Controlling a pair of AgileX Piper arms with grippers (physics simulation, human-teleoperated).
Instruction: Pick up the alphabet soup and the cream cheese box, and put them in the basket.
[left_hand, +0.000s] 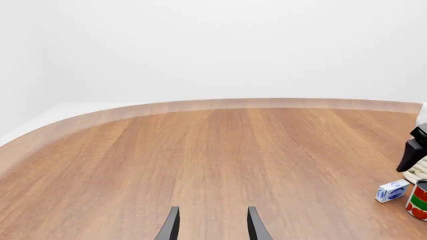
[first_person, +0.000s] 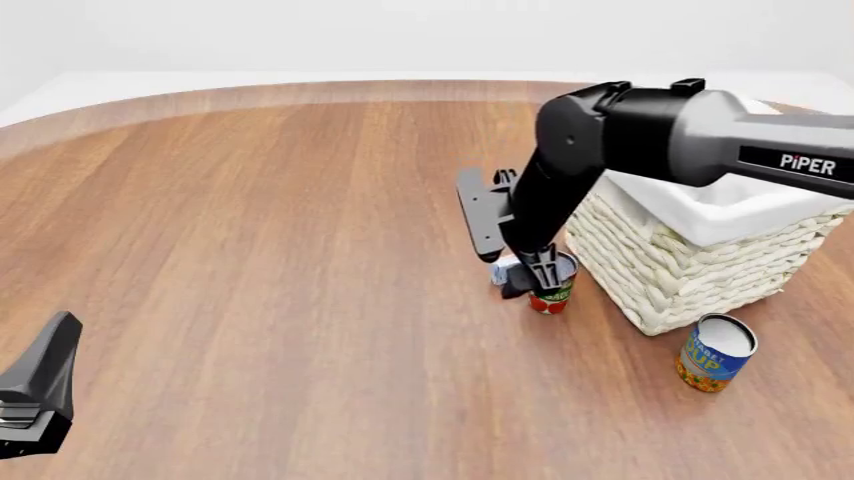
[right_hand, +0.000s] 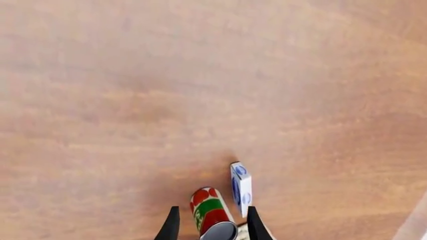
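Your right end effector (right_hand: 209, 225) hangs open and empty over the red and green can (right_hand: 210, 212); the cream cheese box (right_hand: 241, 188) stands on edge just beside its finger, long axis running along the fingers. The alphabet soup (first_person: 715, 353) waits near the basket (first_person: 694, 262). Your left end effector (left_hand: 210, 225), open and empty, sits well apart across the counter (first_person: 267, 250).

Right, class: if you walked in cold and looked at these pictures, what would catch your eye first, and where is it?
The black right arm dominates, reaching from the right across the table, its gripper pointing down over a red and green can and the cream cheese box. Just right of them stands the basket, with the alphabet soup in front of it, nearer the camera. The left gripper waits with open fingers over bare wood.
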